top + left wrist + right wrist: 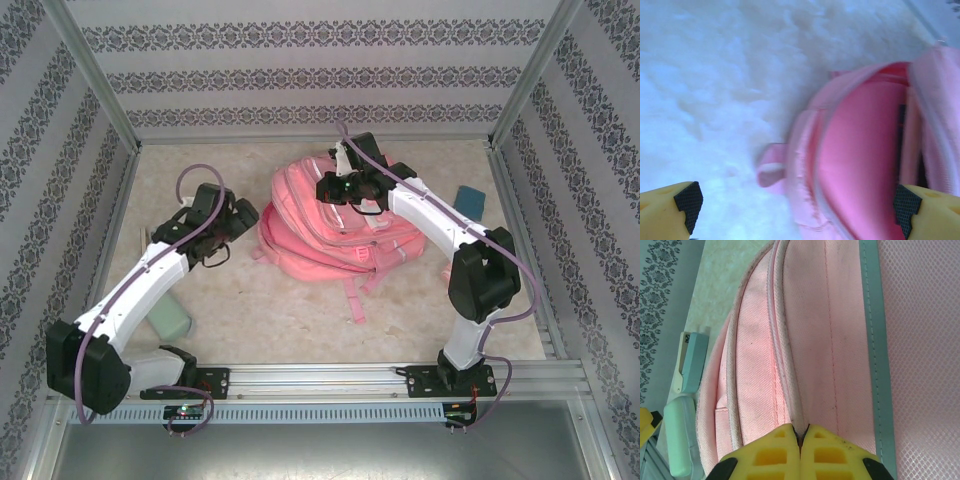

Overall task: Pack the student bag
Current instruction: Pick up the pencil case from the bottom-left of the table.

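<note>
Student bag [320,240]: lies on the table [250,310], centre, toward the far side; one pocket gapes (pink lining shows).
Left tool [796,202]: released, spread wide over the bag's left edge.
Right tool [801,431]: clenched at the bag's zip seam.

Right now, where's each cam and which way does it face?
Top external: above and behind the bases, facing down on the table; both arms, student bag mid-table.
Left wrist: looks past the open left gripper at the bag's end.
Right wrist: looks down past the shut right gripper onto the bag's seam.
Shared: all three see the bag.
</note>
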